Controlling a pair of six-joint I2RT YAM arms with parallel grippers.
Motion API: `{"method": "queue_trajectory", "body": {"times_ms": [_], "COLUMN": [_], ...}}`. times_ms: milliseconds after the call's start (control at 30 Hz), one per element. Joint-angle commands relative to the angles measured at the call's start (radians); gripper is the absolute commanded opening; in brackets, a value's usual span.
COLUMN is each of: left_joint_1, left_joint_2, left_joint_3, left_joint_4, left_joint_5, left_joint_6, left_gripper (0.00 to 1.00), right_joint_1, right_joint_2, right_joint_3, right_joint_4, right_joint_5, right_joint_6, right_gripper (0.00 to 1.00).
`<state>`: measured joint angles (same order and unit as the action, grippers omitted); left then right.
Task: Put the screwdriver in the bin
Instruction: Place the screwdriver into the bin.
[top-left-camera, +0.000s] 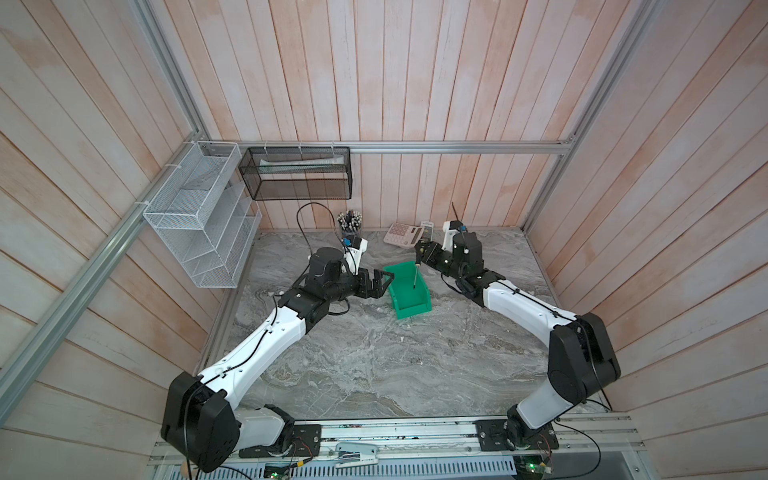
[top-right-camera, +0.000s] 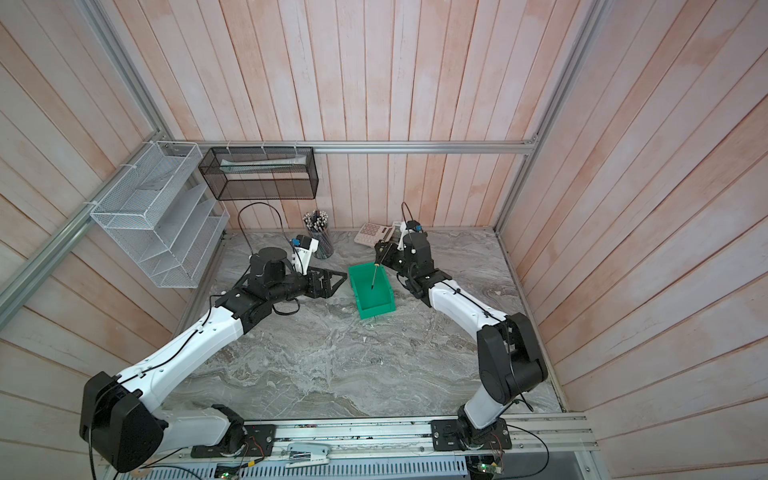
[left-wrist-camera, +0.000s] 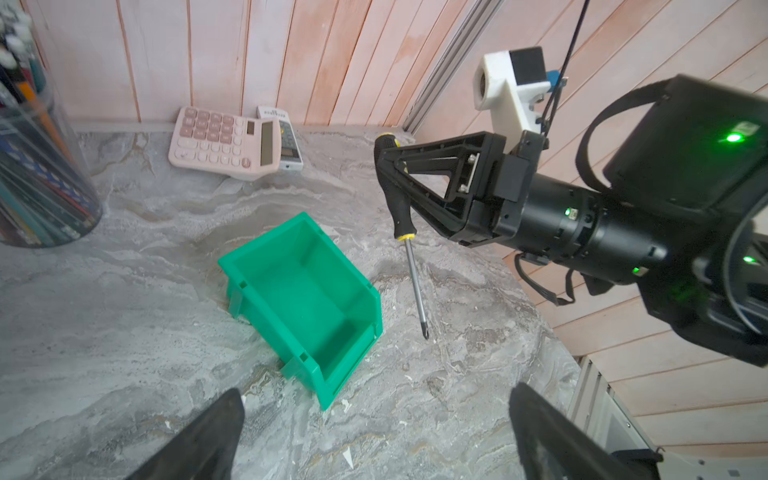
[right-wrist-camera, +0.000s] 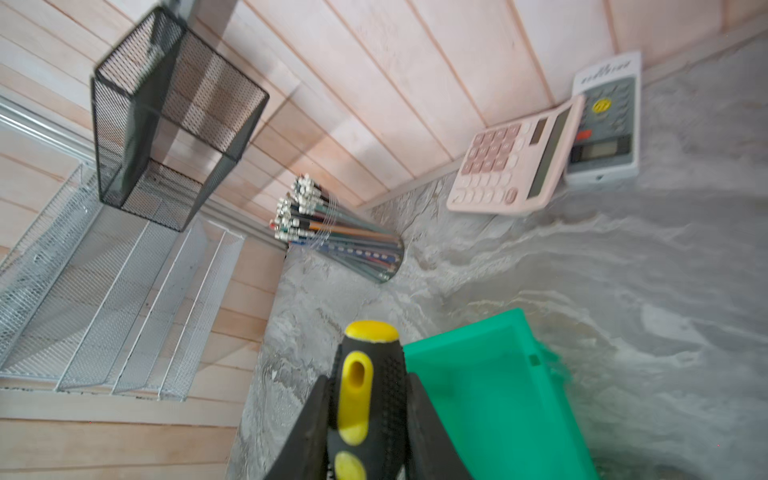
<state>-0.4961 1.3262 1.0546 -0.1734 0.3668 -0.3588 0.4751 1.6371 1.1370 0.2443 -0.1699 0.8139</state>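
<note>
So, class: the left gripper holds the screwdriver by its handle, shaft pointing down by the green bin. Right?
No, one slip: the right gripper holds the screwdriver by its handle, shaft pointing down by the green bin. The left wrist view shows it; the left gripper stands open and empty.

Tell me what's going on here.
The right gripper is shut on the screwdriver, gripping its black-and-yellow handle and holding it tip-down in the air, roughly over the green bin. It is not in the bin yet. The left gripper hangs open beside the bin, holding nothing.
</note>
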Motion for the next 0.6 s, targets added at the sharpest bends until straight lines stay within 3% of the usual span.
{"method": "queue_trajectory", "body": {"times_ms": [0, 200, 567], "left_joint_1": [0.013, 0.016, 0.016], "left_joint_2": [0.02, 0.026, 0.045], "left_joint_3": [-0.038, -0.07, -0.062], "left_joint_4": [0.05, 0.062, 0.061], "left_joint_5": [0.016, 0.013, 0.017], "left_joint_6": [-0.011, -0.056, -0.057], "left_gripper": [1.0, 1.0, 1.0], "right_joint_1": [0.047, 0.083, 0.084], "right_joint_2": [0.049, 0.154, 0.235], "right_joint_3": [-0.025, -0.038, 0.013], "right_joint_4": [0.067, 0.101, 0.002], "right_joint_5": [0.052, 0.085, 0.259], "right_joint_6": [0.06, 0.075, -0.031], "right_gripper": [0.15, 0.15, 0.15]}}
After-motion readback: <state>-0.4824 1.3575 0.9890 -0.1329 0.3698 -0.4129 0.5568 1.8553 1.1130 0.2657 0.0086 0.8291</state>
